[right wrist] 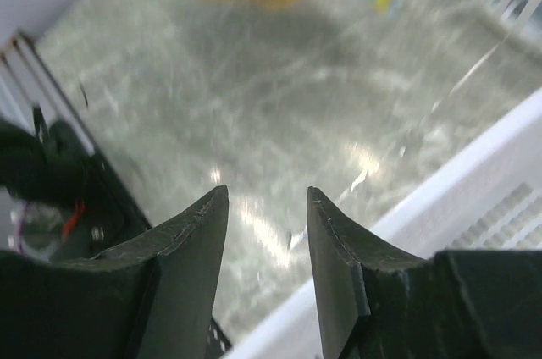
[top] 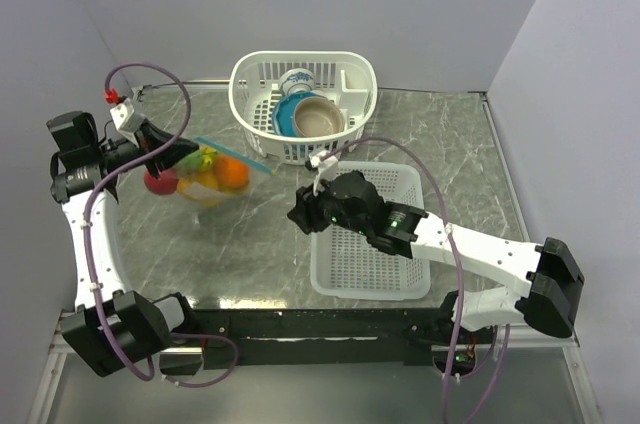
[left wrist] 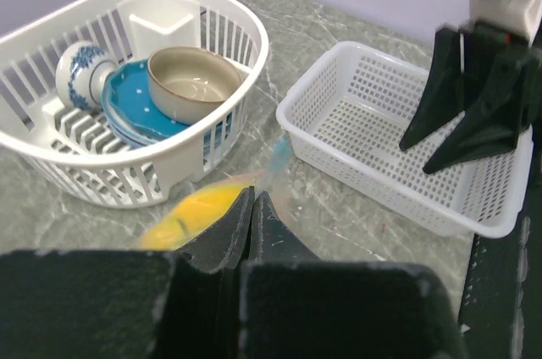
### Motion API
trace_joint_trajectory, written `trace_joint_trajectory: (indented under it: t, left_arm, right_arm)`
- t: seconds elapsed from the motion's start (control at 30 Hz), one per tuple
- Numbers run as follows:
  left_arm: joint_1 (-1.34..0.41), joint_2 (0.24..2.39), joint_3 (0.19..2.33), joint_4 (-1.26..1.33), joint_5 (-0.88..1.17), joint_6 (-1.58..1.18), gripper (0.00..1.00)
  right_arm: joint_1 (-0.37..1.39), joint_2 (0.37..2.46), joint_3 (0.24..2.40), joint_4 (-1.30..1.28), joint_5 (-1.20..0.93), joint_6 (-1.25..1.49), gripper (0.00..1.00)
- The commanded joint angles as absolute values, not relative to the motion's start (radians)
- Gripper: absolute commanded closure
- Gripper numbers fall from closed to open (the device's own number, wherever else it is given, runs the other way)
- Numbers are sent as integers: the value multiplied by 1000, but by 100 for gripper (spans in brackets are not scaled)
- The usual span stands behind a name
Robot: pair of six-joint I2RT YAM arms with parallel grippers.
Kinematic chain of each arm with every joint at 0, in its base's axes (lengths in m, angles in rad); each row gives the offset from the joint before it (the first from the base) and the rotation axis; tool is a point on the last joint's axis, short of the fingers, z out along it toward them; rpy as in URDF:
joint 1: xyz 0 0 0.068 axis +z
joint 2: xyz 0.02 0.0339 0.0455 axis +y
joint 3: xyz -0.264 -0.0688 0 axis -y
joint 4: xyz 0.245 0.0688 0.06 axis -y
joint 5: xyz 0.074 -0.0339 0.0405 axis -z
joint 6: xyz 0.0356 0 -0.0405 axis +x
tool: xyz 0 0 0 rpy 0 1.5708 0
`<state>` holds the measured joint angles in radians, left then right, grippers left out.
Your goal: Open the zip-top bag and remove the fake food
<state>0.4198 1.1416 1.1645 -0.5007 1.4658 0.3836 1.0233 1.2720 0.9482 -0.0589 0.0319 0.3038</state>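
The left gripper (top: 178, 154) clamps one edge of the clear floppy zip-top bag (top: 205, 190) of glossy plastic fruit (top: 232, 172) beside the white oval dish basket (top: 240, 74), while the right gripper (top: 300, 212) hangs open and empty, so the slick film may slip free.

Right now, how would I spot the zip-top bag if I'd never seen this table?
Start at the oval white basket at the back and look to its front left. The zip-top bag is there at the left end effector. It is the only clear pouch, teal-edged and packed with colourful fruit.
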Motion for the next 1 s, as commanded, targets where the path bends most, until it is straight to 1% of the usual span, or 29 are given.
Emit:
trace_joint_trajectory:
  t: [0.0,0.07,0.1,0.13,0.17,0.2,0.23,0.27,0.3,0.37,0.4,0.43,0.47,0.5,0.57,0.63,0.7,0.77,0.8,0.83,0.9,0.97]
  left_arm:
    - [374,1149,1227,-708,1649,584,97]
    - [331,1128,1186,-784,1597,691,95]
    - [312,1118,1134,-902,1567,746,93]
    - [266,1109,1109,-978,1496,928,92]
    - [238,1101,1088,-1090,1462,1047,89]
    - [210,1104,1051,-1186,1421,1169,81]
    - [166,1112,1036,-1360,1366,1363,76]
    - [150,1129,1022,-1373,1347,1349,70]
    - [146,1138,1008,-1361,1333,1306,60]
    - [144,1173,1012,-1376,1298,1267,54]
    - [144,1183,1026,-1374,1284,1253,37]
    - [146,1189,1034,-1376,1273,1237,28]
    - [146,1195,1043,-1376,1264,1230,21]
    - [146,1193,1060,-1374,1266,1227,11]
    - [149,1186,1100,-1373,1273,1221,9]
    - [170,1181,1124,-1359,1279,1209,9]
    - [201,1175,1138,-1226,1270,1133,11]
    - [259,1164,1097,-1072,1247,946,12]
    - [277,1161,1074,-878,1200,878,13]
    - [293,1158,1051,-805,1169,767,14]
    - [296,1164,1005,-726,1112,752,12]
    - [296,1195,986,-755,1114,802,12]
  right_arm:
    - [1028,1296,1055,-31,136,291,50]
    - [1028,1301,1061,-15,146,302,50]
    - [1028,1302,1065,-14,156,305,50]
    - [1028,1307,1066,-11,161,311,50]
    - [1028,1307,1066,-14,166,316,50]
    - [1028,1313,1066,-15,169,319,50]
    - [1028,1315,1068,-20,173,325,50]
    - [1028,1318,1068,-34,172,330,50]
    - [1026,1319,1063,-34,161,337,51]
    - [1029,1310,1052,-40,160,353,51]
    - [1029,1305,1034,-38,152,373,51]
    - [1029,1298,1022,-34,137,383,52]
    - [1034,1281,1008,-26,127,393,52]
    - [1038,1272,979,-23,124,415,52]
    - [1054,1244,948,-21,138,434,54]
    - [1077,1224,904,-20,152,466,54]
    - [1092,1198,862,-15,156,495,55]
    - [1109,1177,833,-11,176,506,55]
    - [1112,1172,825,-9,179,512,55]
    - [1115,1167,818,-5,181,514,55]
    - [1115,1163,805,-5,192,518,55]
    - [1115,1160,802,-20,210,514,55]
